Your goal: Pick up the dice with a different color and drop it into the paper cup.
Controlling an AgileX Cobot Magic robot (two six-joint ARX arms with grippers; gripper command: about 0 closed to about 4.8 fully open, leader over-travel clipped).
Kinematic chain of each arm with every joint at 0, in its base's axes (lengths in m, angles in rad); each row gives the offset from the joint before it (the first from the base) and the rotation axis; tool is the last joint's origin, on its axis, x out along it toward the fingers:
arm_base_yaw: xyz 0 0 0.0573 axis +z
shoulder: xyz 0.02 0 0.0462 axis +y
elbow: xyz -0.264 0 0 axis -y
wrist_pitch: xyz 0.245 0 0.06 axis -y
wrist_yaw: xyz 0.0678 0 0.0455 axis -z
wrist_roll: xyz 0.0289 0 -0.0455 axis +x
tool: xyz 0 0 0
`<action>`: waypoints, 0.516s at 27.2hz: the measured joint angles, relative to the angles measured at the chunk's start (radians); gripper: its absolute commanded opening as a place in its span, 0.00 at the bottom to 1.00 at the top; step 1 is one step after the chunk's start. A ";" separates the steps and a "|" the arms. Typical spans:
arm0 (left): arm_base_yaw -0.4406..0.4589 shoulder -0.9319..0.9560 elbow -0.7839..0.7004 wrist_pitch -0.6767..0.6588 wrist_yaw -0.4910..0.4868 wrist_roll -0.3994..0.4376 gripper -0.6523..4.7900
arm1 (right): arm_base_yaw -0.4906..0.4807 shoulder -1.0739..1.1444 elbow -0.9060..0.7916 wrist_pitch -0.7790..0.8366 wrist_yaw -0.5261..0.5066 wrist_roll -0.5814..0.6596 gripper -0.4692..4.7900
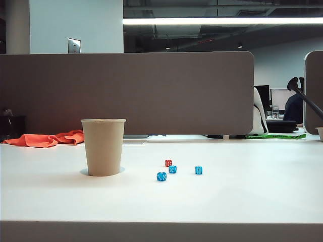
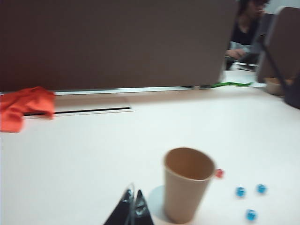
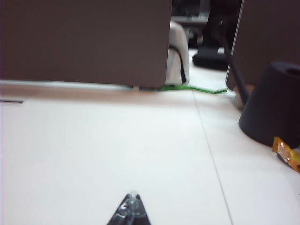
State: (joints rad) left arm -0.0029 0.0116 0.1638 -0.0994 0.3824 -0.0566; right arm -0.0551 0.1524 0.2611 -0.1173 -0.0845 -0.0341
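Both pincers, left pincer (image 2: 133,206) and right pincer (image 3: 131,208), hover closed and empty above the white tabletop (image 1: 242,196); the small red die (image 1: 168,163) sits near the tan paper cup (image 1: 103,147).

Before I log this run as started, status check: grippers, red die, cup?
Left gripper shut, empty, short of paper cup. Right gripper shut, empty, over bare table. Red die on table beside three blue dice, untouched. Nothing blocking.

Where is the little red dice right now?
In the exterior view the red dice sits on the white table, right of the paper cup, just behind the nearest blue dice. No claw touches it.
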 measured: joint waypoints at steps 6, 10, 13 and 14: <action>-0.131 0.078 0.048 -0.092 -0.006 0.066 0.11 | 0.016 0.237 0.176 -0.051 -0.048 -0.002 0.08; -0.240 0.134 0.074 -0.099 -0.077 0.098 0.11 | 0.082 0.417 0.324 -0.098 -0.047 -0.002 0.08; -0.315 0.179 0.086 -0.092 -0.138 0.109 0.11 | 0.143 0.523 0.394 -0.124 -0.031 -0.002 0.08; -0.332 0.192 0.087 -0.093 -0.153 0.113 0.11 | 0.168 0.561 0.419 -0.128 -0.020 -0.002 0.08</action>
State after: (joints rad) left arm -0.3344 0.2035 0.2508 -0.1921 0.2298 0.0566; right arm 0.1127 0.7132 0.6804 -0.2455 -0.1043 -0.0360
